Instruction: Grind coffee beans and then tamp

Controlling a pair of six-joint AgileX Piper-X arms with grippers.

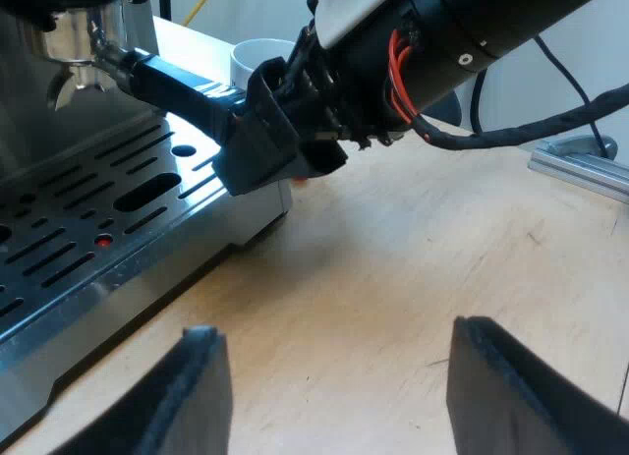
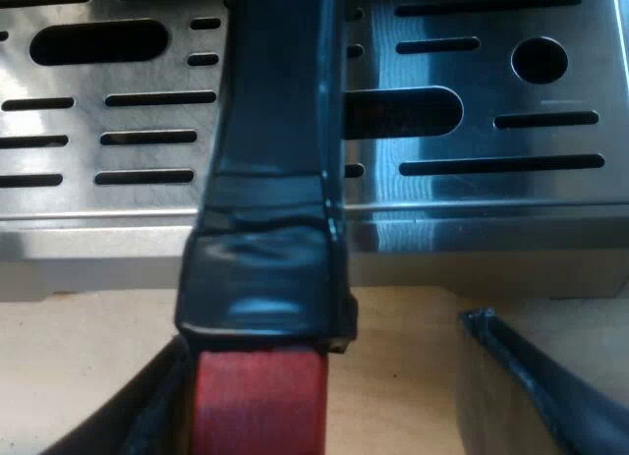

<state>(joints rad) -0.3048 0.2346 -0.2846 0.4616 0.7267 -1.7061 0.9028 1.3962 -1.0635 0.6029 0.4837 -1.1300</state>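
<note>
The metal holder [image 1: 74,42] is locked into the espresso machine's front, and its dark handle [image 1: 182,82] reaches out over the slotted drip tray [image 1: 88,209]. My right gripper [image 1: 280,131] is at the handle's outer end. From its own camera, the dark handle [image 2: 280,131] and its red end [image 2: 257,401] lie between the fingers of my right gripper [image 2: 324,367]. One finger sits against the red end, while the other finger [image 2: 531,376] stands apart from it, so the gripper is open. My left gripper [image 1: 334,337] hangs open over the wooden table [image 1: 413,249], holding nothing.
A white mug [image 1: 257,54] stands beyond the handle, beside the machine. A metal rail [image 1: 580,165] lies at the table's far edge. The drip tray's steel rim [image 2: 472,219] runs just under the handle.
</note>
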